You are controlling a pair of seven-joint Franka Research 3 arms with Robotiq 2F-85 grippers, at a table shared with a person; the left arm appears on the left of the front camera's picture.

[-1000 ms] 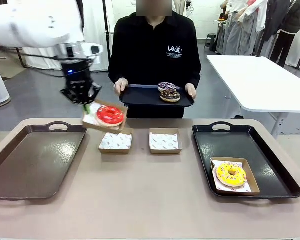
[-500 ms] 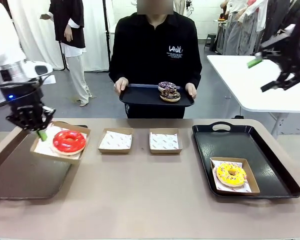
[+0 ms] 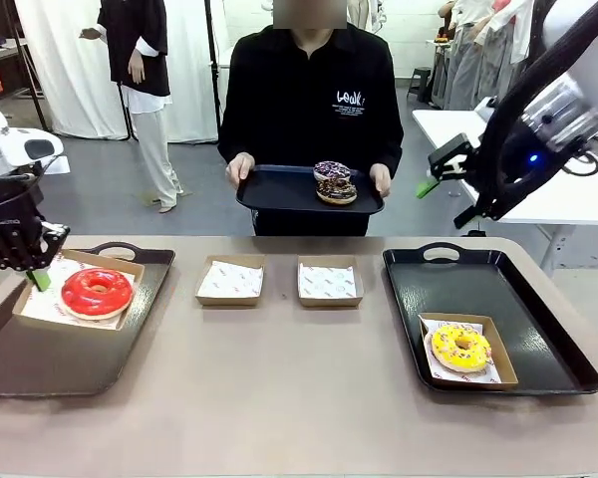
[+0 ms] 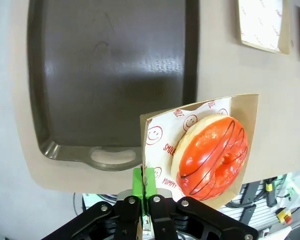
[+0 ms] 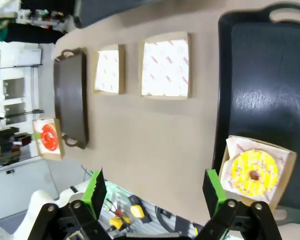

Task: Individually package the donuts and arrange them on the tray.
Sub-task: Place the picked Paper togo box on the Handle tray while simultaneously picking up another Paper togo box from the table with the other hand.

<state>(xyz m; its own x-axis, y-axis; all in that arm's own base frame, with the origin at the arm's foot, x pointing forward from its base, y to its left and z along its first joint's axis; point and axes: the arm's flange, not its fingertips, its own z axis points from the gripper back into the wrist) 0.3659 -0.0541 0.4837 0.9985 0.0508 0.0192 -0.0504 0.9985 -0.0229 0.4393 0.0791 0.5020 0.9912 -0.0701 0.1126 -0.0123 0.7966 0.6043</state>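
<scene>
A glossy red donut (image 3: 97, 292) lies in a paper-lined cardboard box (image 3: 40, 304), and my left gripper (image 3: 32, 269) is shut on that box's left edge, holding it just over the left tray (image 3: 80, 358). The left wrist view shows the green pads (image 4: 145, 181) pinching the box wall beside the red donut (image 4: 210, 157). My right gripper (image 3: 447, 199) hangs open in the air at the upper right, near the person's small tray (image 3: 279, 191) that carries a purple donut (image 3: 332, 170) and a chocolate donut (image 3: 338, 190). A yellow donut (image 3: 460, 347) sits boxed on the right tray (image 3: 448, 289).
Two empty paper-lined boxes (image 3: 230, 280) (image 3: 328, 280) stand side by side at the table's middle back. The person stands at the far edge holding the small tray with both hands. A white table (image 3: 538, 159) stands behind my right arm.
My left arm carried the boxed red donut leftward and down from above the empty boxes to over the left tray. My right arm swung in from the right toward the person's tray.
</scene>
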